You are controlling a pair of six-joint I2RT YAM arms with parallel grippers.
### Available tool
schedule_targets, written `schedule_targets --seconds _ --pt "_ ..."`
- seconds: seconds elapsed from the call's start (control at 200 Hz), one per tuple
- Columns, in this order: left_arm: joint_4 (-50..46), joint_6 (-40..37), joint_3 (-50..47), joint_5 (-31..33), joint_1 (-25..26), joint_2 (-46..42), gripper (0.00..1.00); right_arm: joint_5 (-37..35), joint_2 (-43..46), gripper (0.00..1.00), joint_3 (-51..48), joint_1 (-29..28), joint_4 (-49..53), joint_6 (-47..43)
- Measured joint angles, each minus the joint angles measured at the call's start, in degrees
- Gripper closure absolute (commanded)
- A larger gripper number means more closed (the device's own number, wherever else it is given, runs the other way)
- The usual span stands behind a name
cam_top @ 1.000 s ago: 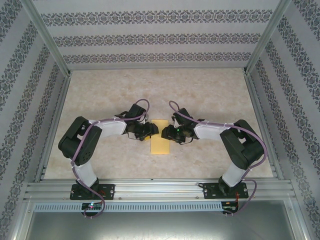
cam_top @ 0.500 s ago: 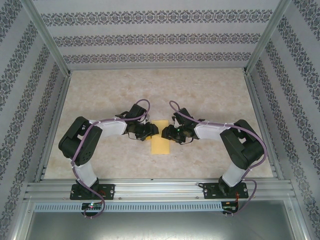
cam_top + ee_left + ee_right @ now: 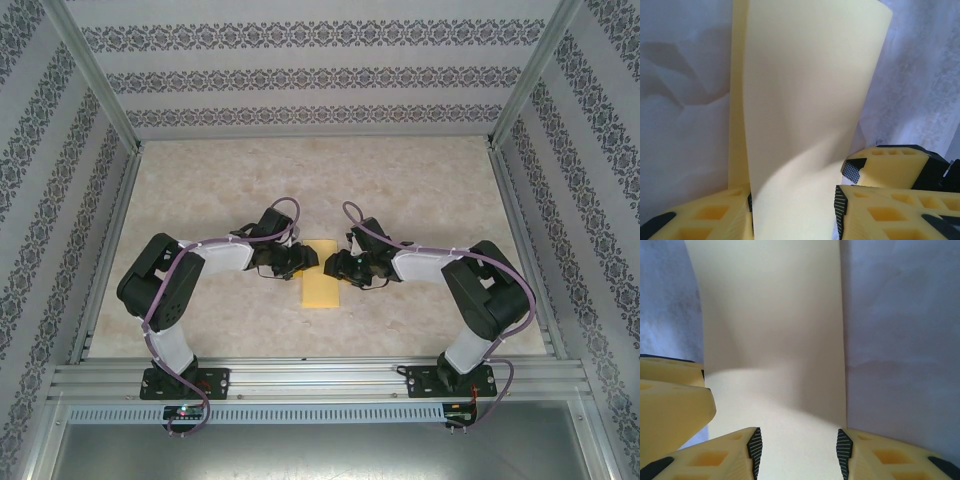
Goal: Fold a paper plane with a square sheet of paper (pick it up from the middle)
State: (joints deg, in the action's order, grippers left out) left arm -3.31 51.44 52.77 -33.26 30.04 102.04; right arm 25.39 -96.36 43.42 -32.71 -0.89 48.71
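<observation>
Marbled tabletop; folded paper flat from above, bowed in wrist views.

Left arm and right arm: black joints, white links, purple cables, green wrist light; yellow cut-out fingers tipped with black textured pads.

Marbled table, patterned walls, perhaps fabric.

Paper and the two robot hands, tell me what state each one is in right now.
Paper: folded into a narrow strip, bowed between the hands.
Left hand: jaws apart, paper bowed between them; grip unclear.
Right hand: open, paper lying between its jaws.
</observation>
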Motion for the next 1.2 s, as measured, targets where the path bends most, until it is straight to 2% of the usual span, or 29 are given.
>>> schedule_targets --seconds 0.245,0.355,0.704,1.059,1.199 --pt "2.8 2.1 -1.2 -1.3 0.0 0.0 0.68 0.3 3.2 0.47 -4.3 0.3 -4.7 1.1" --pt "3.0 2.4 -1.2 -1.3 -0.1 0.0 0.78 -1.7 6.7 0.44 -6.0 0.3 -3.4 0.7" --pt "0.7 -0.4 1.5 -2.5 -0.8 0.0 0.9 -7.0 17.3 0.42 -8.3 0.1 -0.2 -1.6" --pt "-11.5 -9.9 8.2 -3.2 -2.9 0.0 0.98 -20.6 25.7 0.42 -10.6 -9.9 -0.8 -8.5" --pt "-15.3 -12.0 8.8 -5.4 -4.3 -0.9 1.0 -26.3 27.3 0.42 -11.6 -11.8 -0.6 -9.9"
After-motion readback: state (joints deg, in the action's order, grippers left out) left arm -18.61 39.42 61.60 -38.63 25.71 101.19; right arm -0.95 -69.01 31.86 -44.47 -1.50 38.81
